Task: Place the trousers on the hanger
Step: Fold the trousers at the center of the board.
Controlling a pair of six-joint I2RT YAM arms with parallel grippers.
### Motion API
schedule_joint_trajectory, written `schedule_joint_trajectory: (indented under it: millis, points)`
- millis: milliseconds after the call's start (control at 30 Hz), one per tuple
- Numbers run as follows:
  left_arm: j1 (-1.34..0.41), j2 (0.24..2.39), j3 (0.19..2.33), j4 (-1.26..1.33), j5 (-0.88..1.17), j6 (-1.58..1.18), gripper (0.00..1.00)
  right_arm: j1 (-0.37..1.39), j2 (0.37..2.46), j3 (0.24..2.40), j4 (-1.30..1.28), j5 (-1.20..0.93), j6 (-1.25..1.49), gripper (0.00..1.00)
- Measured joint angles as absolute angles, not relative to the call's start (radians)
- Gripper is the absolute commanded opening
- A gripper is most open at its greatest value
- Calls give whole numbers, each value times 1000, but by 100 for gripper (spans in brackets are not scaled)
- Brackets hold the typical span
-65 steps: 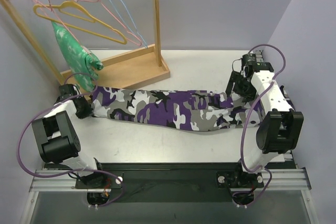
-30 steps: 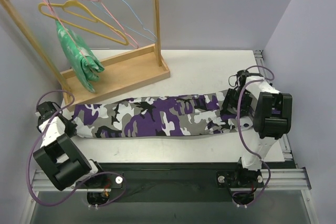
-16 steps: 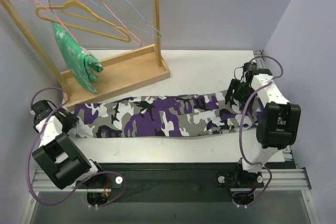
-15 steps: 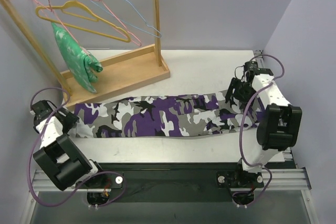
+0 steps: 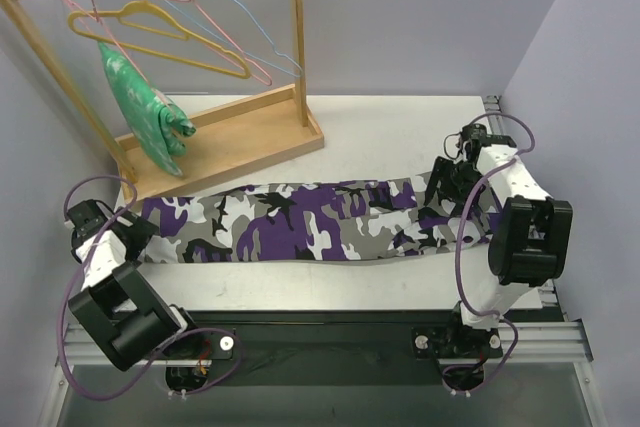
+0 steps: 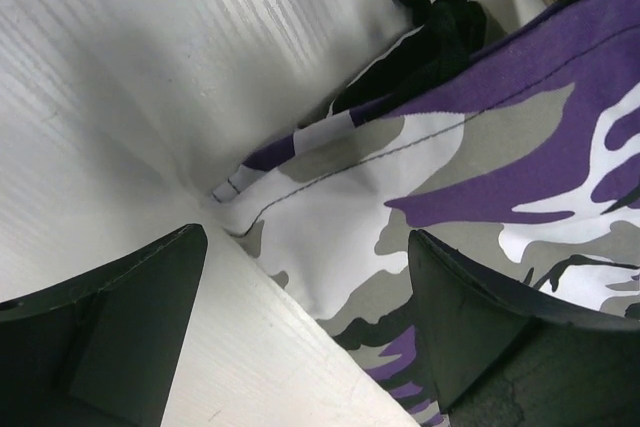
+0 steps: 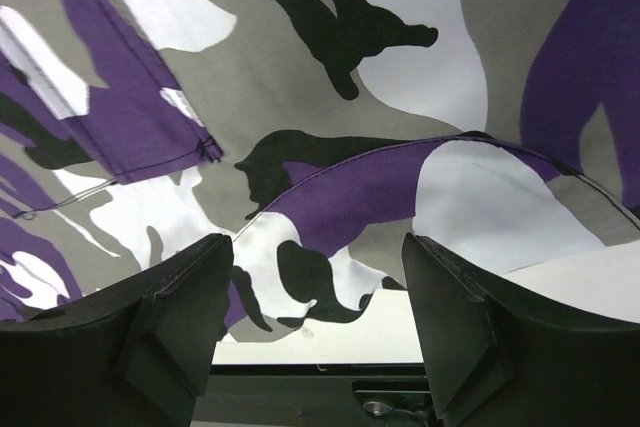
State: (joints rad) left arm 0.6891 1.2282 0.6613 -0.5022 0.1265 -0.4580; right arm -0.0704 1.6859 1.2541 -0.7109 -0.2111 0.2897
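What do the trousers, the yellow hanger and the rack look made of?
The trousers look like matte woven cloth, fibre unclear: stitched seams show and they lie limp. The hanger is thin, smooth and yellow, either plastic or coated wire; I cannot tell which. The rack looks like bare pale wood, judging by its tan boards and round pole.

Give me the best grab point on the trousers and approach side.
Grip the trousers at their left-end corner, just ahead of the open left claw. Come in low from the left: the cloth lies flat on the table, so only edges likely offer a pinch.
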Motion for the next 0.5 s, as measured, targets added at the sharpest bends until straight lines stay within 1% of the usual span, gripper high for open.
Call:
schedule_joint_trajectory:
  millis: [200,367,500]
  points:
    - [680,1330,654,-430,144,-460,92,-70,1750,1238,-706,-216,290,69]
    - [642,1354,658,-370,142,-462,92,-71,1782,1221,-699,-216,318,69]
    - [633,1342,651,-369,116,-496,93,-91,1805,1188,-696,-219,365,69]
